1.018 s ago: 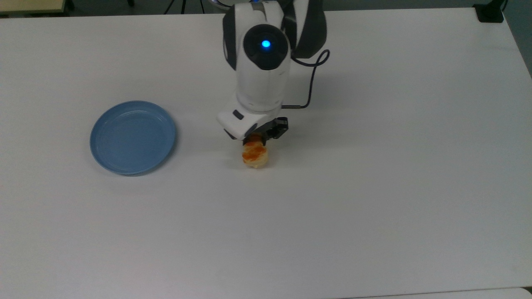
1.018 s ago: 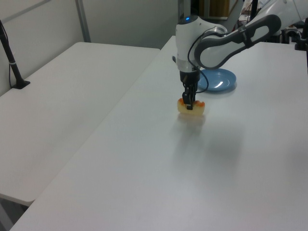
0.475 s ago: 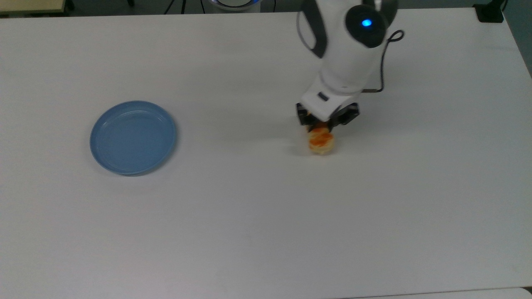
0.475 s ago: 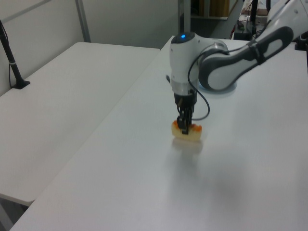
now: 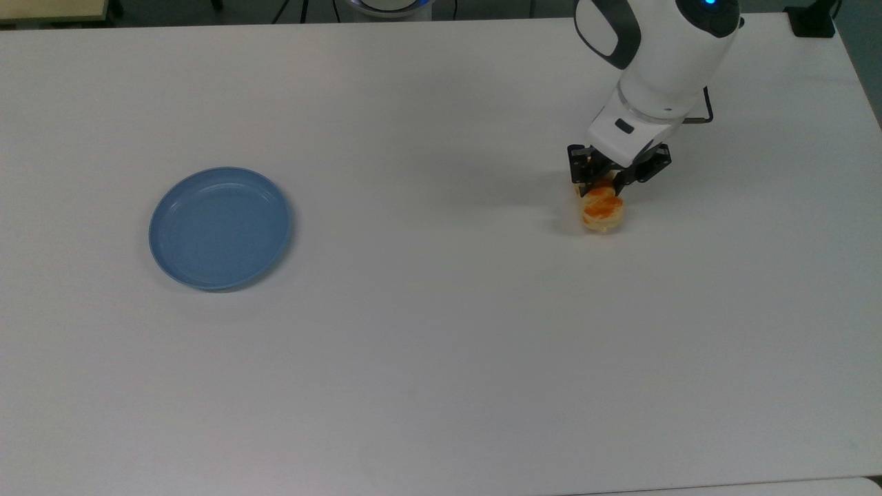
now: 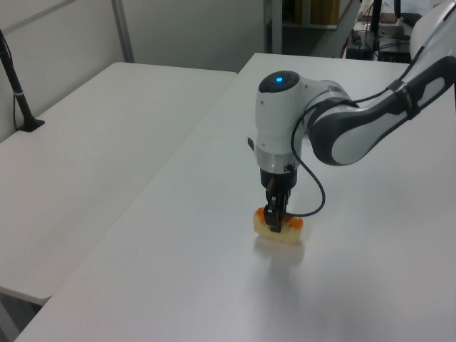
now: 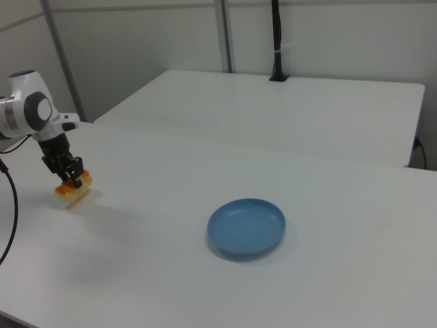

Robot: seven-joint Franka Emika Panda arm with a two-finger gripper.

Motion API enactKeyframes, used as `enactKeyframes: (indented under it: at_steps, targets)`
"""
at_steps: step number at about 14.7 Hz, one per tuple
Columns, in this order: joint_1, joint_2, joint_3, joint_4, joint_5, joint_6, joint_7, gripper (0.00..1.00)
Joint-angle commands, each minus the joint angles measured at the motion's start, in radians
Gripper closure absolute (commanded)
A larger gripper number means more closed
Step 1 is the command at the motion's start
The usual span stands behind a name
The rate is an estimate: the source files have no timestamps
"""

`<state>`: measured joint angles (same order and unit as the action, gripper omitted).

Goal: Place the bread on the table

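The arm reaches down, wrist vertical; its pincer (image 5: 603, 184) clamped on the bread (image 5: 602, 210), which sits low at the white desk (image 5: 441, 344), well apart from the blue plate (image 5: 220, 227).

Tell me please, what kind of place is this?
Probably a robotics lab: plain white tables, a robot arm whose tool grips a bread, and a black post clamped to a table.
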<state>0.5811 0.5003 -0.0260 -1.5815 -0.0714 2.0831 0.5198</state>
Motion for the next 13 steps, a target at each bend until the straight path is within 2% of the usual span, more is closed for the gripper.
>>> enactKeyframes:
  at_steps: [1, 2, 3, 5, 7, 8, 9, 11, 13]
  targets:
    - [0.020, 0.041, -0.009, 0.023, -0.033, 0.025, 0.028, 0.27]
    - [0.020, 0.041, -0.009, 0.023, -0.033, 0.023, 0.028, 0.02]
    - [0.017, 0.035, -0.009, 0.024, -0.034, 0.023, 0.016, 0.00]
    - [0.013, 0.002, -0.009, 0.024, -0.033, 0.019, 0.014, 0.00]
    - [0.009, -0.072, -0.022, 0.023, -0.033, -0.009, 0.013, 0.00]
    - [-0.012, -0.124, -0.028, 0.023, -0.042, -0.070, -0.004, 0.00]
    - [-0.041, -0.161, -0.029, 0.023, -0.051, -0.121, -0.045, 0.00]
    - [-0.147, -0.238, -0.029, 0.020, -0.047, -0.263, -0.217, 0.00]
    - [-0.233, -0.296, -0.029, 0.017, -0.041, -0.343, -0.308, 0.00]
